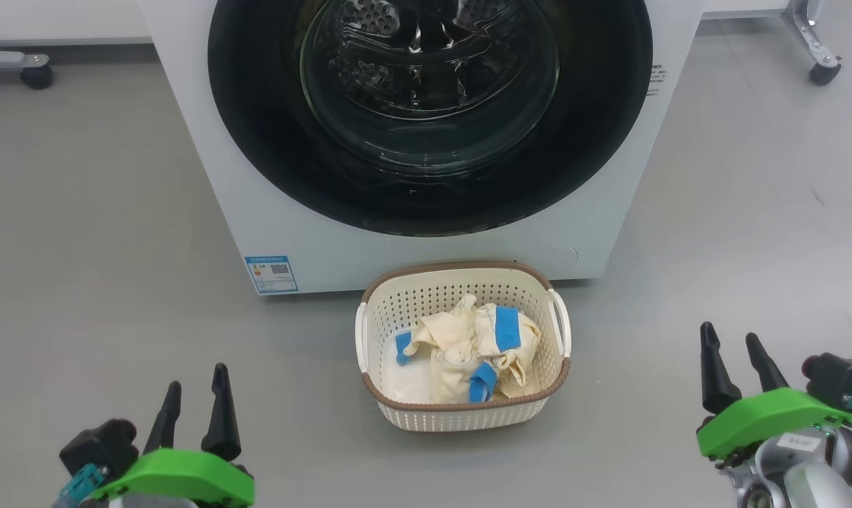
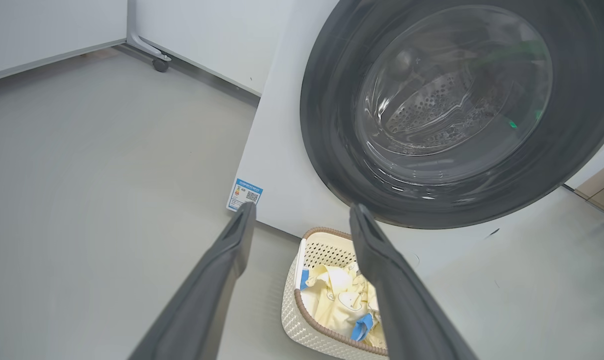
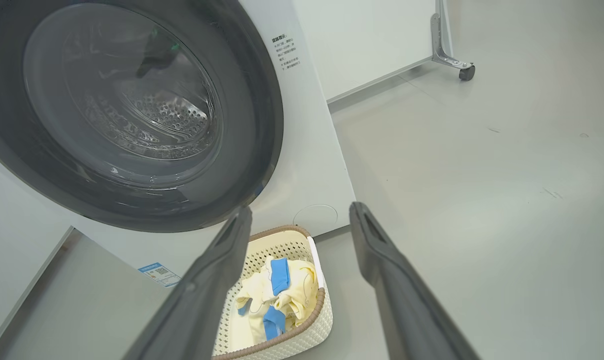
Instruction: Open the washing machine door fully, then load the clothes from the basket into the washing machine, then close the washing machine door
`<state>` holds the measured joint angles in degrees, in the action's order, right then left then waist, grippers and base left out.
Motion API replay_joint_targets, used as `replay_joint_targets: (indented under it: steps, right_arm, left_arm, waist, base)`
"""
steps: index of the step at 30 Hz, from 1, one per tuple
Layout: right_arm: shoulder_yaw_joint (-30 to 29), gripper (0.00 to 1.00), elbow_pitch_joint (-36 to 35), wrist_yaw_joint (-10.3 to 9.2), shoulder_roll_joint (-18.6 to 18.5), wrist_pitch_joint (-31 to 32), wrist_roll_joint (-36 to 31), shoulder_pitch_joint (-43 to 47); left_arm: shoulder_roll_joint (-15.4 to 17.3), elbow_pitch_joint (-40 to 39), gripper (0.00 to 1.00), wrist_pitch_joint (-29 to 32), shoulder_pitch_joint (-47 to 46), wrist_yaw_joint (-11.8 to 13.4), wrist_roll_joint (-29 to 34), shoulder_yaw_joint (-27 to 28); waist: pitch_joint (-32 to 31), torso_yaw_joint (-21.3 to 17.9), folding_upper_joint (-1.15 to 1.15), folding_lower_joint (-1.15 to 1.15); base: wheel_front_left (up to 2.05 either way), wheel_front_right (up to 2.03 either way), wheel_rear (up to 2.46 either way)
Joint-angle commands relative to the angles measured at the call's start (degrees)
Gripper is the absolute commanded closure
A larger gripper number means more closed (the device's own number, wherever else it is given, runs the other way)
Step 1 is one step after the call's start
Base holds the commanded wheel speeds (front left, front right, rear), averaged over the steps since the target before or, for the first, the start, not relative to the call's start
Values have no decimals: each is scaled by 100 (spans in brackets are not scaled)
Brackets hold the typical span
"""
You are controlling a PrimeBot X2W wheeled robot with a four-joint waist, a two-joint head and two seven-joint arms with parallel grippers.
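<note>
1. While door (image 1: 429,106) was shut, opening was judged pending; clothes (image 1: 468,349) were seen in basket (image 1: 461,267) by washer (image 1: 207,176).
2. Both left gripper (image 1: 197,377) and right gripper (image 1: 729,331) were seen open, empty.
3. Door pull was judged next.

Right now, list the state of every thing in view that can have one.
Round black-rimmed glass washing machine door: shut.
Cream-white perforated plastic basket: upright on the floor, loaded.
Cream-yellow and blue clothes: bundled inside the basket.
Left gripper: open, empty.
Right gripper: open, empty.
</note>
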<state>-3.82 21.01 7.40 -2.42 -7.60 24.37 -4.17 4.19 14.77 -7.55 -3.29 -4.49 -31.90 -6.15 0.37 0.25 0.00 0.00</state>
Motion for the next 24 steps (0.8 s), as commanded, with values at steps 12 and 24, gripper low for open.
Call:
replay_joint_targets:
  steps: [12,24]
  right_arm:
    - [305,0,-167,7,-34,-267,-1038,-414]
    - [551,0,-283,8,-35,-429,-1846,-407]
  left_arm:
    - [99,-180,0,-279,-424,26,880,50]
    - [102,-180,0,-483,-529,36,1724,-22]
  waist:
    - [38,11,0,0]
    - [105,12,0,0]
  base:
    - [0,0,0]
    - [0,0,0]
